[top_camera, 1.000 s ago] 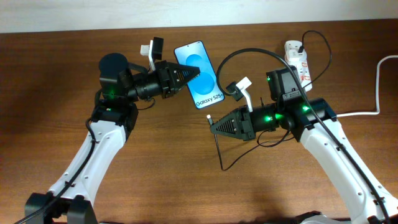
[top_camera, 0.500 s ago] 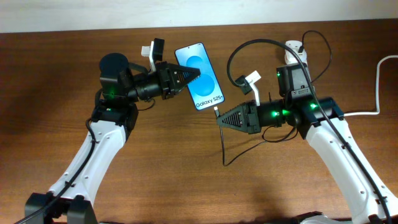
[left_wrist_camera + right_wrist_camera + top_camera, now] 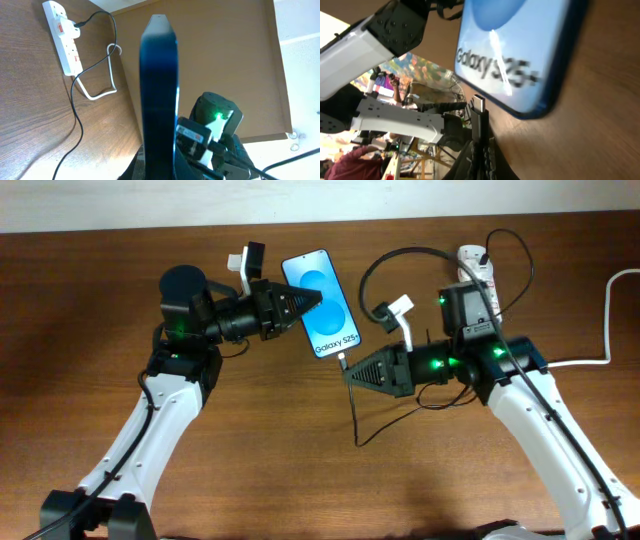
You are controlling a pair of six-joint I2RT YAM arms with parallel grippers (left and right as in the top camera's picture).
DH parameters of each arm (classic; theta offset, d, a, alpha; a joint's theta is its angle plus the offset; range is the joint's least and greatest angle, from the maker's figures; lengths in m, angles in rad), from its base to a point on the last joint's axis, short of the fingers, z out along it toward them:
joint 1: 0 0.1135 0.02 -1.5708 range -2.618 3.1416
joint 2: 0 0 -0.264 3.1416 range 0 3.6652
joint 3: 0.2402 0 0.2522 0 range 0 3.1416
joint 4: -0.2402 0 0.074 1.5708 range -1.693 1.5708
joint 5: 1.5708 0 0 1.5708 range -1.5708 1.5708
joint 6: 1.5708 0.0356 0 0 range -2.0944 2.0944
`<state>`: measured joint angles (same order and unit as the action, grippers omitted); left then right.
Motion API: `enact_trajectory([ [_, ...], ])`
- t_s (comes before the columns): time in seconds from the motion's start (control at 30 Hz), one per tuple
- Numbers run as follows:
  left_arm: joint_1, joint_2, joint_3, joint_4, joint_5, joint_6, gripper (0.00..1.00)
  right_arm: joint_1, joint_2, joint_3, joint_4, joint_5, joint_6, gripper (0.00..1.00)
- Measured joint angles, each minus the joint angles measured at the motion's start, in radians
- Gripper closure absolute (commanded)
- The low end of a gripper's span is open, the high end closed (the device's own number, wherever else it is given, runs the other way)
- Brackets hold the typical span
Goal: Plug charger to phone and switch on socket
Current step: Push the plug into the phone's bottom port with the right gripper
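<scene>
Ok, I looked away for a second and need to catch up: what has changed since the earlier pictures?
The right gripper, shut on the charger, moved up toward the phone's bottom edge. The plug tip is now just short of it, not yet in. The left gripper stayed clamped on the phone, and the socket did not move.

So from above, the left gripper (image 3: 311, 300) is pinching the side of the Galaxy S25 phone (image 3: 330, 315) while the right gripper (image 3: 350, 374) grips the charger (image 3: 405, 250), plug tip right at the phone's bottom edge, black cable looping over to the white socket (image 3: 478, 270).
</scene>
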<state>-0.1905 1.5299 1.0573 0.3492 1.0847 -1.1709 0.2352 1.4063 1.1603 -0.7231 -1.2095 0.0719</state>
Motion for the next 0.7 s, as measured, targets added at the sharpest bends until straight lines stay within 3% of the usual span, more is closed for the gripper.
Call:
enact_trajectory([
  [0.7, 0.0, 0.0, 0.0, 0.0, 0.0, 0.0, 1.0, 0.014, 0.0, 0.0, 0.021, 0.041, 0.001, 0.96],
])
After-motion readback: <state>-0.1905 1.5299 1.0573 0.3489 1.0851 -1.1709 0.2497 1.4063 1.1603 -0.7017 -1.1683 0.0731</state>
